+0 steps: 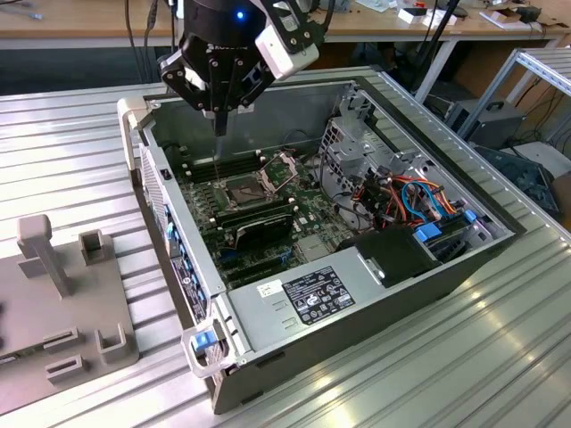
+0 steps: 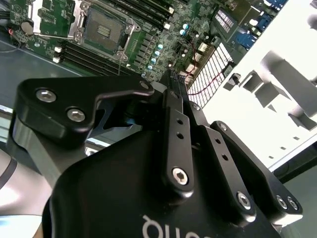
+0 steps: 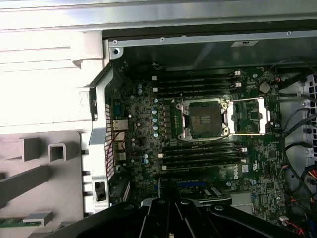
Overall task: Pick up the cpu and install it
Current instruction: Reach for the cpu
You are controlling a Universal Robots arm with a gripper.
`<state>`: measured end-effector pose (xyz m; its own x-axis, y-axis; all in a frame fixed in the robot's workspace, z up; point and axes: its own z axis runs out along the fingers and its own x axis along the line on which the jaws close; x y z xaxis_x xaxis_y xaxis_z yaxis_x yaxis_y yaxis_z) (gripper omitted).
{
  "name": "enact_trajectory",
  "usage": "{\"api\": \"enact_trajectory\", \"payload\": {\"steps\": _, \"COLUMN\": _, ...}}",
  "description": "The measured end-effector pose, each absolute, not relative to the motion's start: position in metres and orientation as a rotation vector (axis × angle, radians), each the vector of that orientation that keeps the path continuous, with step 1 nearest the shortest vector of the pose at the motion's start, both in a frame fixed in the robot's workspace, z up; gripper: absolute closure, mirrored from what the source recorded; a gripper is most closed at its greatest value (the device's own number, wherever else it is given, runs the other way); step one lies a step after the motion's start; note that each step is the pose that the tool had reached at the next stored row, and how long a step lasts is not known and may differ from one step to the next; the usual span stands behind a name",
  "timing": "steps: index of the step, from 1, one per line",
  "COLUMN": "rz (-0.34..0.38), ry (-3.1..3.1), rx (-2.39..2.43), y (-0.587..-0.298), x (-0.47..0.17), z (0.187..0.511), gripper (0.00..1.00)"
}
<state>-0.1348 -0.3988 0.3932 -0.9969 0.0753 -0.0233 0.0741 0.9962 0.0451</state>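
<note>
Desk: a ribbed silver metal desk point(image 1: 428, 374) is stretching across the foreground and carrying everything described here.

Holder: closest to me, at the exterior view's left, a grey moulded holder point(image 1: 27, 308) is sitting on the desk with one upright post and several small pockets. In the first wrist view a thin green strip point(image 3: 12, 223) is showing at its edge, with too little of it in sight to identify.

Case: just beside the holder, an open computer case point(image 1: 268, 357) is lying on its side with its interior facing up. A white label point(image 1: 308, 299) is sticking to its near panel, and a blue latch point(image 1: 205, 341) is jutting from the near corner.

Inside, near part: a black box point(image 1: 397, 254) is sitting toward the exterior view's right, with orange and blue cables point(image 1: 419, 201) bunching behind it.

Motherboard: a green motherboard point(image 1: 308, 218) is lying flat on the case floor. A long black card point(image 1: 263, 230) is standing across it on the near side of the socket.

Socket: a dark square socket point(image 1: 243, 189) is sitting mid-board with its metal frame point(image 1: 284, 168) swinging up and open. Its centre is looking dark in both wrist views. Black memory slots point(image 3: 198, 82) are running along either side of it.

Hand: the black hand point(image 1: 219, 125) is hovering above the board, just past the socket and well clear of it. Its fingertips are meeting in one narrow point, drawn together.

Cpu: I cannot tell where the cpu is lying.

Background: a wooden worktop point(image 1: 89, 22) is running along the far side of the room.
</note>
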Motion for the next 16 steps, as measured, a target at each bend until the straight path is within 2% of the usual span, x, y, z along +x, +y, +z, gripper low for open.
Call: {"api": "enact_trajectory", "payload": {"steps": 16, "rz": 0.069, "ry": 3.114, "rx": 0.117, "y": -0.3988, "x": -0.1399, "z": 0.3932, "gripper": 0.89}}
